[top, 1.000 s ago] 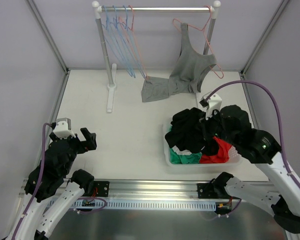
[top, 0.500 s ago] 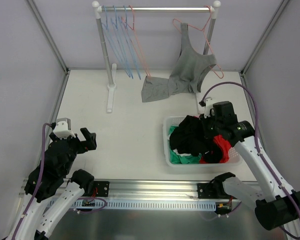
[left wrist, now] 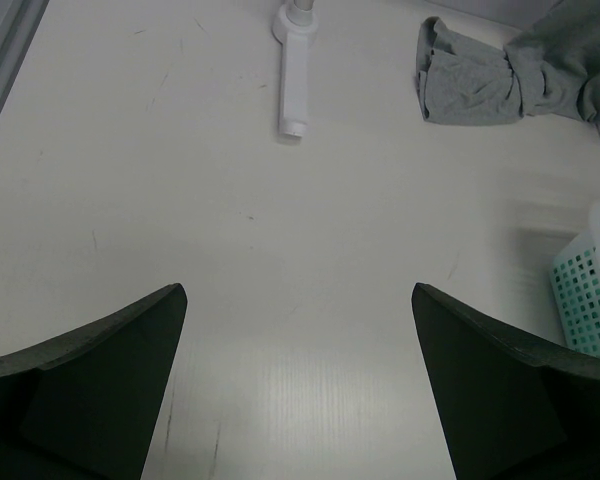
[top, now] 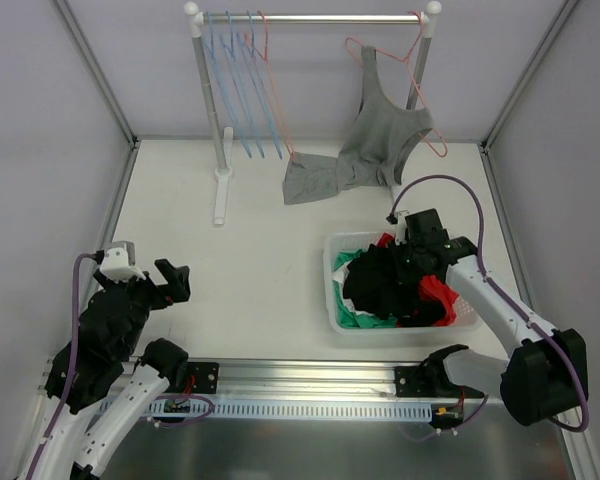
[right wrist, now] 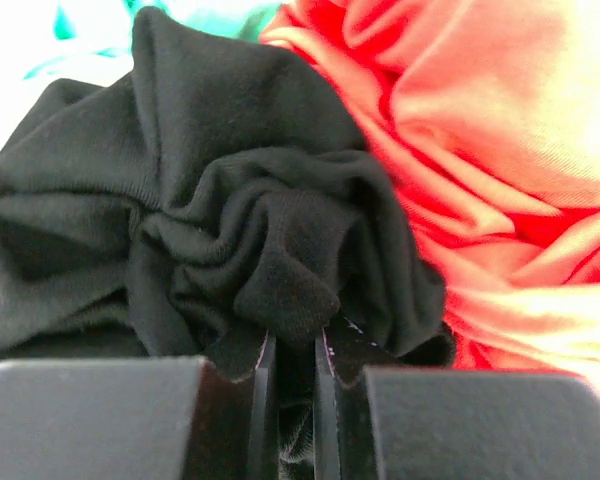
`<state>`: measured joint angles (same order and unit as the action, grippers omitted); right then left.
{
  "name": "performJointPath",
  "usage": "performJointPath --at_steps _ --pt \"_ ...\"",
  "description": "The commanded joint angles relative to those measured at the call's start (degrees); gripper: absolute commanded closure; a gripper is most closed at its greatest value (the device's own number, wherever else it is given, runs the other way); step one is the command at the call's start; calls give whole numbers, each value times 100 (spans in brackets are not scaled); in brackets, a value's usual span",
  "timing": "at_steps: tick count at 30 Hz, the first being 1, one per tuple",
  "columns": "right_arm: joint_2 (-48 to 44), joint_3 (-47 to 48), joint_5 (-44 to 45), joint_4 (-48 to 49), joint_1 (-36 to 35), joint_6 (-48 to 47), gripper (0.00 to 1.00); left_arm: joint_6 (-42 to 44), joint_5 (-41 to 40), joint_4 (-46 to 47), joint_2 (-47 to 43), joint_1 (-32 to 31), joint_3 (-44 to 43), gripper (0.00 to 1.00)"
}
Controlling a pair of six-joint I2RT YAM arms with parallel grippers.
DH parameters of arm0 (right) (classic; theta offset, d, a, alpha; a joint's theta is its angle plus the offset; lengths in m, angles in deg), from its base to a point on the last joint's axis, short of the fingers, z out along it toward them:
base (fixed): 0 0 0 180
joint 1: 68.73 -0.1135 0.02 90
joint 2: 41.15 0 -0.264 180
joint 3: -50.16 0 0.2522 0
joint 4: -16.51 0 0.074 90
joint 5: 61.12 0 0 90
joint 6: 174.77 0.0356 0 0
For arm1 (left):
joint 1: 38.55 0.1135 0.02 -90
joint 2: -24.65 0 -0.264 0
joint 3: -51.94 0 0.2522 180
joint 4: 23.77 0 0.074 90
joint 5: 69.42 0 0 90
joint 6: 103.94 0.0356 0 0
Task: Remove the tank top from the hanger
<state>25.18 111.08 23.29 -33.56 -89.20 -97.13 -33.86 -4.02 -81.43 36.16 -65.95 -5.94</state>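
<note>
The right gripper [right wrist: 292,350] is down in the basket [top: 332,290], jaws pressed almost together and pinching a fold of black cloth [right wrist: 230,230] between them. Just beyond and to the right of those jaws lies a red garment [right wrist: 480,150], bunched against the black one.

The left gripper [left wrist: 298,300] hangs over the table [left wrist: 280,250] with its jaws spread wide and nothing between them. Well ahead of them and off to the right sits the grey tank top [left wrist: 480,85]. It is on its pink hanger [top: 435,145], which hooks over the rail [top: 330,18] at the back, and the lower end trails onto the tabletop in a heap. Neither gripper touches it (the right one is nearer, the top lying beyond its jaws). A bunch of blue hangers [top: 235,80] hangs at the rail's far-left end.
</note>
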Motion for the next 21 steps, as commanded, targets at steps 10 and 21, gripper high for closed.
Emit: performJointPath --at_steps 10,21 --pt "-767 -181 251 63 -106 981 63 68 -45 180 -167 -29 35 1" --pt "-1324 619 488 -551 61 1069 26 -3 -308 180 141 6 -26 2"
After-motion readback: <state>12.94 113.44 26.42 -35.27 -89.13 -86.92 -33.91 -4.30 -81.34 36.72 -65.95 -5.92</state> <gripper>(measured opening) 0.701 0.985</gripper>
